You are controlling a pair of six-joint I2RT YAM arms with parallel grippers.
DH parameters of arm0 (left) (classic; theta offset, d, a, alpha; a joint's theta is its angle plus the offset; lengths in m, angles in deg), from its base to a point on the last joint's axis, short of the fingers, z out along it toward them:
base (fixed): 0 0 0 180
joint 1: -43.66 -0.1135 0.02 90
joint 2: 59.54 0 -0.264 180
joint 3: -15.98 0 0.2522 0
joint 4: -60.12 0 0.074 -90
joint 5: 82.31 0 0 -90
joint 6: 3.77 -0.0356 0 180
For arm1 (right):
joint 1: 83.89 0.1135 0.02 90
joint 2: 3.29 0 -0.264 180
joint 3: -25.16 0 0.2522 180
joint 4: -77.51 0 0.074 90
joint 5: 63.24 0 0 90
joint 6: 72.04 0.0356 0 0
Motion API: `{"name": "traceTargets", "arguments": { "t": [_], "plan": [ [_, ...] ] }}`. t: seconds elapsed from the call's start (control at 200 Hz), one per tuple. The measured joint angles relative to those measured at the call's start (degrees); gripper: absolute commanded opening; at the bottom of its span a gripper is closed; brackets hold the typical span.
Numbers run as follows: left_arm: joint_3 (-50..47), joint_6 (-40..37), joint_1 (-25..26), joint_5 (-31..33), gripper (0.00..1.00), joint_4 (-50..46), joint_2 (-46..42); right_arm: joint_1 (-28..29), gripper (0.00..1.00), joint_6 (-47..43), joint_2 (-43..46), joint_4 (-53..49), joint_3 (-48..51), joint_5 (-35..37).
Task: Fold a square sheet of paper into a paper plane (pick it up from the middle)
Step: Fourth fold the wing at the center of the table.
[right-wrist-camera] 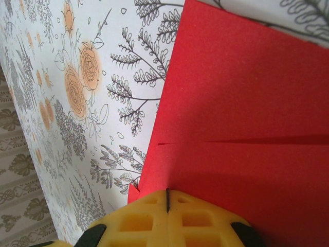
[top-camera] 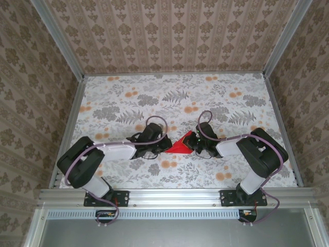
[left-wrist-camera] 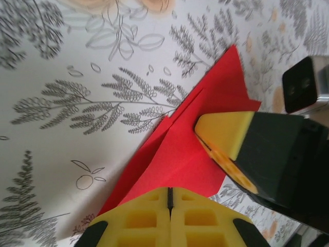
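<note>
Lying on the flower-printed table (top-camera: 154, 98), a little nearer the arms than its middle, is one red sheet of paper (top-camera: 181, 144), creased into a pointed shape. Two arms reach in toward it, one from each side. The left gripper (top-camera: 164, 147) meets its left tip and the right gripper (top-camera: 194, 146) its right side. In the left wrist view the left gripper (left-wrist-camera: 169, 205) has its yellow fingers clenched together over the paper (left-wrist-camera: 175, 154), and one yellow finger (left-wrist-camera: 223, 133) of the right gripper rests on it too. The right gripper (right-wrist-camera: 167, 205) is likewise clenched at the paper (right-wrist-camera: 241, 98), where two flaps meet along one seam. Whether either pinches an edge is unclear.
</note>
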Motion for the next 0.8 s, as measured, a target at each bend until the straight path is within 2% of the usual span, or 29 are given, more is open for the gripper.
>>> {"name": "traceTargets", "arguments": {
  "t": [0.355,0.795],
  "plan": [
    [0.0,0.1,0.3,-0.1,0.00,-0.6,3.9,-0.1,0.00,-1.1,0.3,-1.1,-0.4,0.0],
    [-0.6,0.9,0.3,0.7,0.00,-0.3,3.9,-0.4,0.00,-6.9,2.7,-10.0,-2.9,-0.1]
  ]
}}
